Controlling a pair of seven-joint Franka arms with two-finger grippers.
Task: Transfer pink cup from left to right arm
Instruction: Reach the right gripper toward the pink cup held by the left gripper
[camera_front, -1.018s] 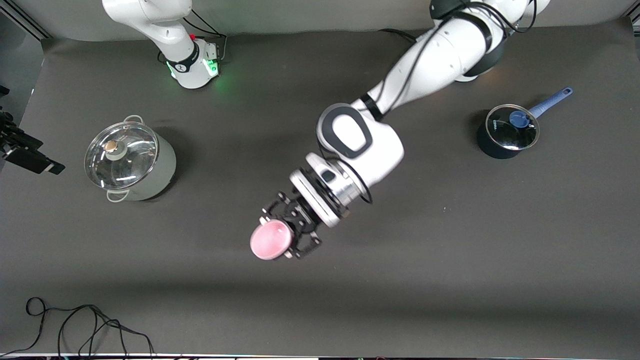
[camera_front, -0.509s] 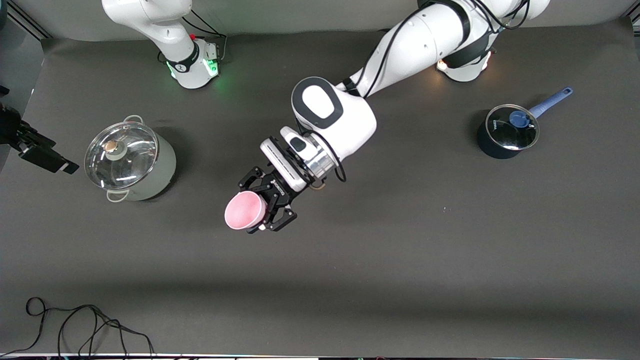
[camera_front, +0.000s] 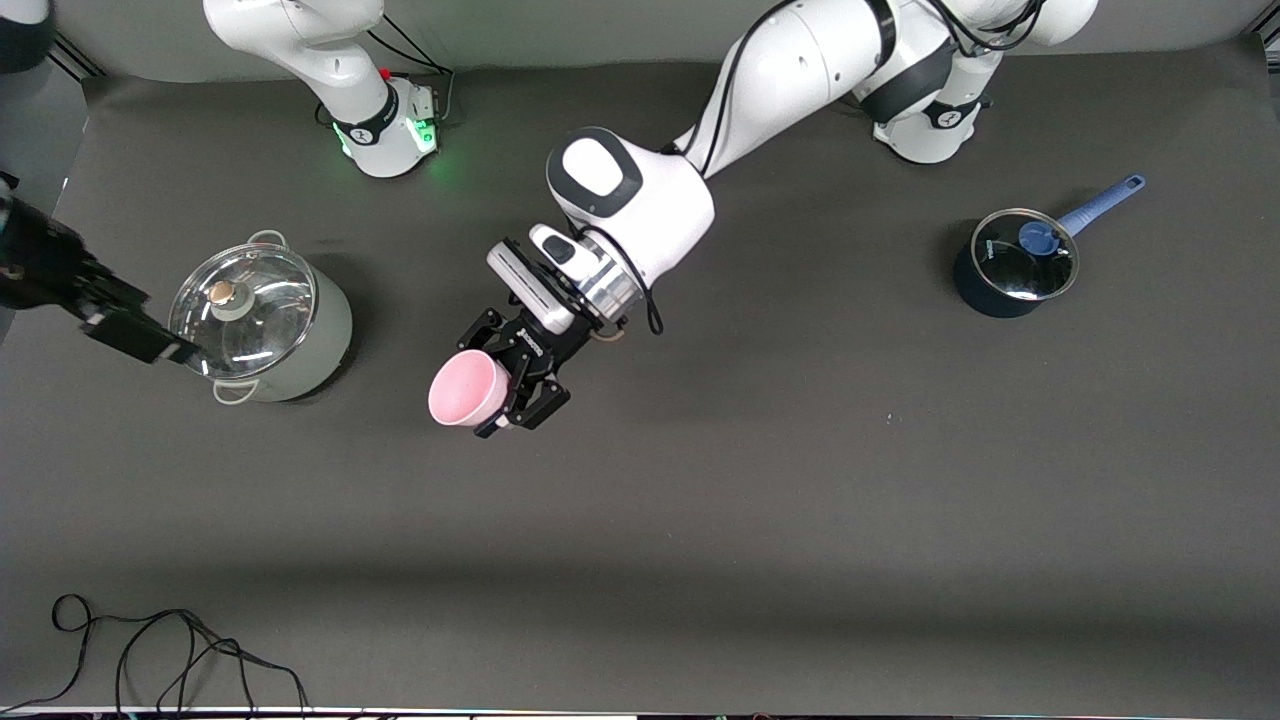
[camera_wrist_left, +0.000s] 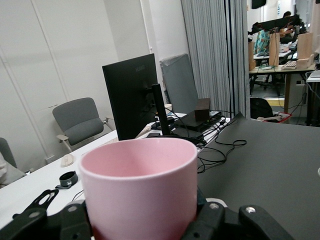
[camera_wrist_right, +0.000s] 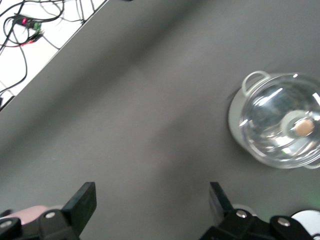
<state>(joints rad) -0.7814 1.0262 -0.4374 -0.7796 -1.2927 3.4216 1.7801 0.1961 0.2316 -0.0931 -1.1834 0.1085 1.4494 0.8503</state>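
The pink cup (camera_front: 462, 389) is a small pale-pink tumbler, held upright in the air over the middle of the table, mouth up. My left gripper (camera_front: 497, 380) is shut on its lower body. In the left wrist view the cup (camera_wrist_left: 140, 185) fills the foreground between the black fingers (camera_wrist_left: 220, 222). My right gripper (camera_front: 140, 338) hangs beside the big pot at the right arm's end, well apart from the cup. In the right wrist view it (camera_wrist_right: 151, 200) is open and empty over bare mat.
A grey-green pot with a glass lid (camera_front: 260, 320) stands at the right arm's end and also shows in the right wrist view (camera_wrist_right: 280, 122). A dark blue saucepan with a lid (camera_front: 1012, 262) stands at the left arm's end. A black cable (camera_front: 180, 650) lies near the front edge.
My left arm has carried the pink cup toward the right arm's end and away from the front camera. My right gripper has come in from the table's edge toward the big pot.
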